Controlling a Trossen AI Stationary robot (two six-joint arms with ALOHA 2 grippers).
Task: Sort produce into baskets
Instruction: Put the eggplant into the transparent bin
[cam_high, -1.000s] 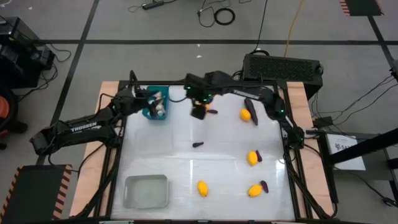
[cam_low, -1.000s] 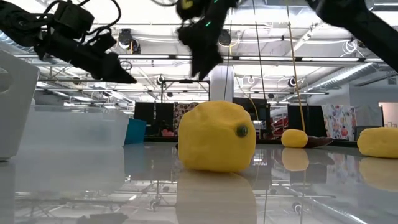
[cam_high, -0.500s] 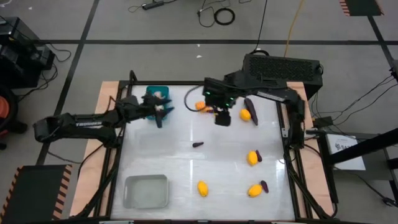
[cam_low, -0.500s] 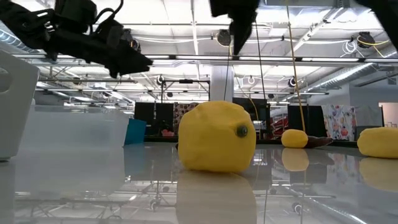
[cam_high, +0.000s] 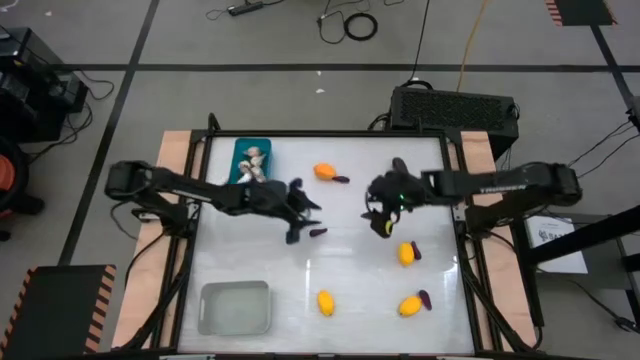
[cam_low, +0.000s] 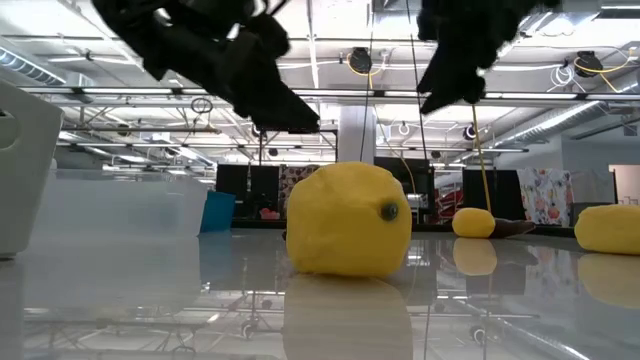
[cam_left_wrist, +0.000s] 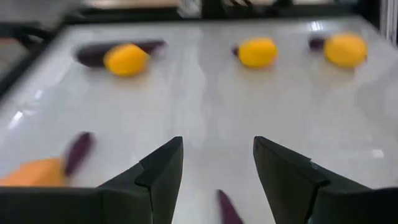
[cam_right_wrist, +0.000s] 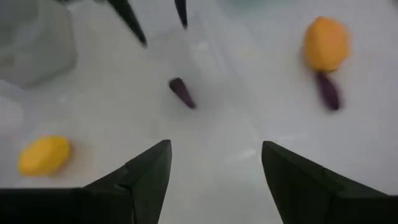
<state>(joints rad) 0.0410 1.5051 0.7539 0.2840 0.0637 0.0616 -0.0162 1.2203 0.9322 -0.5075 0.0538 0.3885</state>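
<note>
My left gripper (cam_high: 303, 220) (cam_left_wrist: 217, 146) is open and empty above mid-table. A small dark purple eggplant (cam_high: 318, 232) (cam_left_wrist: 227, 208) lies on the table just below and ahead of its fingers. My right gripper (cam_high: 380, 222) (cam_right_wrist: 214, 149) is open and empty, right of centre, facing the same eggplant (cam_right_wrist: 182, 92). In the low view both grippers, left (cam_low: 285, 110) and right (cam_low: 450, 80), hang clear of the table. The teal bin (cam_high: 240, 170) stands at the far left with whitish bulbs (cam_high: 254, 160) in it. The translucent bin (cam_high: 235, 307) stands at the near left.
An orange fruit (cam_high: 323, 171) with an eggplant (cam_high: 340, 180) lies at the far middle. Lemons lie at the near right (cam_high: 405, 253) (cam_high: 326, 301) (cam_high: 410, 305), two with eggplants beside them. A black box (cam_high: 455, 105) stands behind the table. One lemon (cam_low: 348, 220) sits large in the low view.
My left gripper has gone from over the teal bin toward the table's right and near edges, to mid-table beside the small eggplant. My right gripper has gone from the far middle toward the right and near edges. The produce on the table has stayed where it was.
</note>
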